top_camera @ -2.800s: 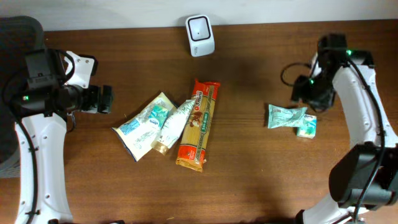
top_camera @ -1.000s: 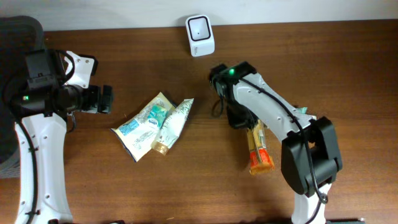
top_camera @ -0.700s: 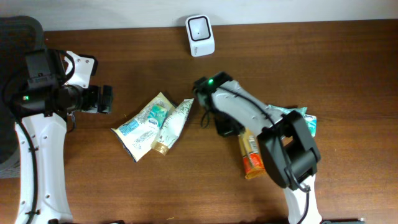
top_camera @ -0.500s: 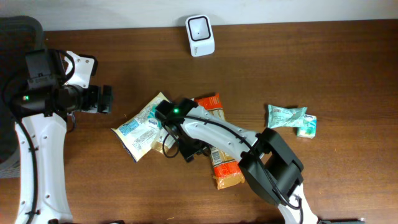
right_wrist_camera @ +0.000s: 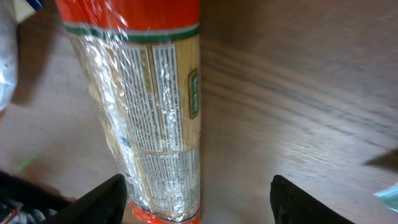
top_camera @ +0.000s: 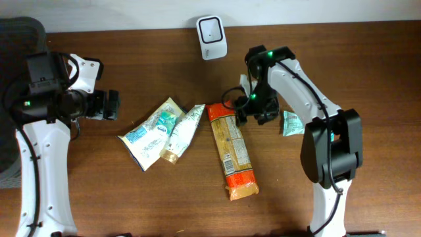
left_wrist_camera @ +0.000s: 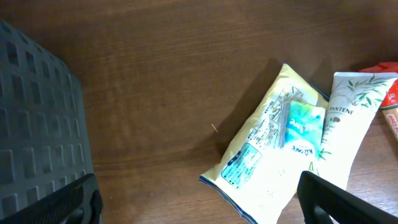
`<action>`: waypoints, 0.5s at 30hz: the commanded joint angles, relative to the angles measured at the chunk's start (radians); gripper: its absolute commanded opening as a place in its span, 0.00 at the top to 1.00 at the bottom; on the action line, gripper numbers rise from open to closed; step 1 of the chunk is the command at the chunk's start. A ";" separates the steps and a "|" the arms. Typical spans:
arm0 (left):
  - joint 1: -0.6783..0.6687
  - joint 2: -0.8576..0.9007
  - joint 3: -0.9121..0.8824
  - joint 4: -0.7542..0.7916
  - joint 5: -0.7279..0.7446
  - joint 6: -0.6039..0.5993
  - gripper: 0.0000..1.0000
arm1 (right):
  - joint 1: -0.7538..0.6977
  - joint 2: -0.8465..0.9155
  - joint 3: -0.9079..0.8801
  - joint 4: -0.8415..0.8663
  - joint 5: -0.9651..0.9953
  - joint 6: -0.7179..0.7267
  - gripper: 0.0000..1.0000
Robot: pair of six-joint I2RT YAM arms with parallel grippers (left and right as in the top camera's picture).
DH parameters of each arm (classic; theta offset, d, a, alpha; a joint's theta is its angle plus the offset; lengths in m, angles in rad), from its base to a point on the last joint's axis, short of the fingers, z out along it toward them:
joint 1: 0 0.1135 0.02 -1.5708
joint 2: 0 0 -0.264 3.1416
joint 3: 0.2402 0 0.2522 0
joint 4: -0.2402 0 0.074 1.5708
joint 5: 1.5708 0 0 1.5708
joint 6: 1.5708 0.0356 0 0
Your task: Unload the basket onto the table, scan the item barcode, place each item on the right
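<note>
On the tabletop (top_camera: pixel 99 197), mid-way below the scanner (top_camera: pixel 212 29), the spaghetti packet (top_camera: pixel 230 155) lies flat. Right claw (top_camera: pixel 253 113) hangs open by its top end, gripping nothing; left claw (top_camera: pixel 113 105) open, well apart. Packet likely light, stiff, brittle, slippery film: grip mid-length, across the width.

We've got our left arm (top_camera: pixel 39 164) standing up the left side, elbow bent, wrist turned inward. The left gripper (top_camera: pixel 112 105) points toward the middle with its jaws spread as wide as they go, and it's empty. Over to our right arm (top_camera: pixel 299 76): it rises from the near right, reaches far forward, then hooks back toward the centre. The right gripper (top_camera: pixel 253 113) faces down, fingers (right_wrist_camera: pixel 106 199) well apart, gripping nothing.
</note>
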 commanded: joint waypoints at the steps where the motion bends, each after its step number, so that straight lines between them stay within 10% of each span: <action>1: 0.002 -0.006 0.009 0.000 0.010 0.015 0.01 | 0.014 -0.011 -0.105 0.038 -0.036 -0.021 0.28; 15: 0.002 -0.006 0.009 0.000 0.010 0.015 0.01 | -0.140 -0.365 -0.213 0.035 -0.320 -0.306 0.30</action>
